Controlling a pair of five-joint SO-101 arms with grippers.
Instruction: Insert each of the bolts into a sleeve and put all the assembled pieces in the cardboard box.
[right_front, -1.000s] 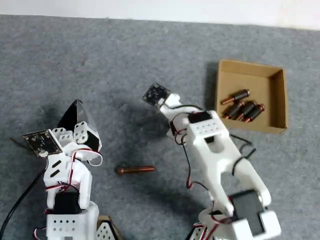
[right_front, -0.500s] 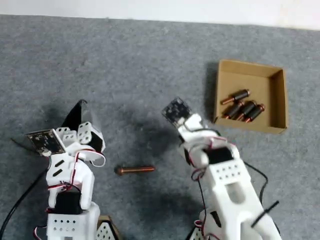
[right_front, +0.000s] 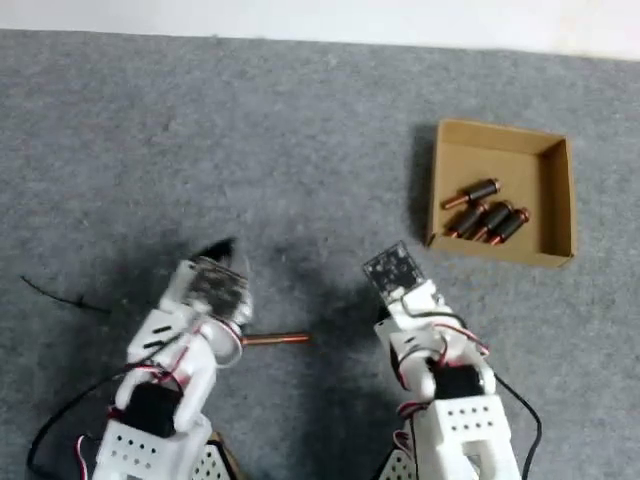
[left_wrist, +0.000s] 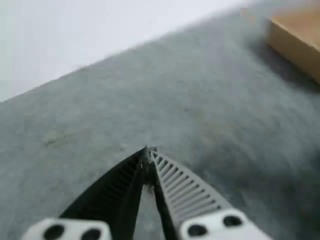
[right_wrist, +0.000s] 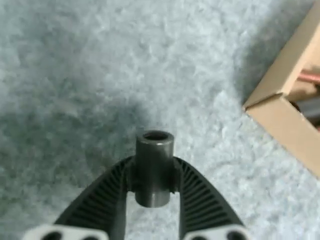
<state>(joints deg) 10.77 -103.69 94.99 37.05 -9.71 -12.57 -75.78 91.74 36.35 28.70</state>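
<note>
Cardboard box (right_front: 556, 150): one. Assembled pieces (right_front: 470, 193) in box: four, one lying apart and three bunched together. Bare bolt (right_front: 275, 340) on table (right_front: 300, 120): one. Empty sleeve (right_wrist: 155, 150): one, clamped in right gripper (right_wrist: 154, 172). Arms: two, left arm (right_front: 165, 375) and right arm (right_front: 445, 385). Thin black wire (right_front: 60, 297): one.

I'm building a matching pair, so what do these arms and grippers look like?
Both the left arm and right arm have white shells, black servos and thin red, black and white wires. Each carries a dark circuit board. The left gripper and right gripper have tapered, ribbed fingers.
</note>
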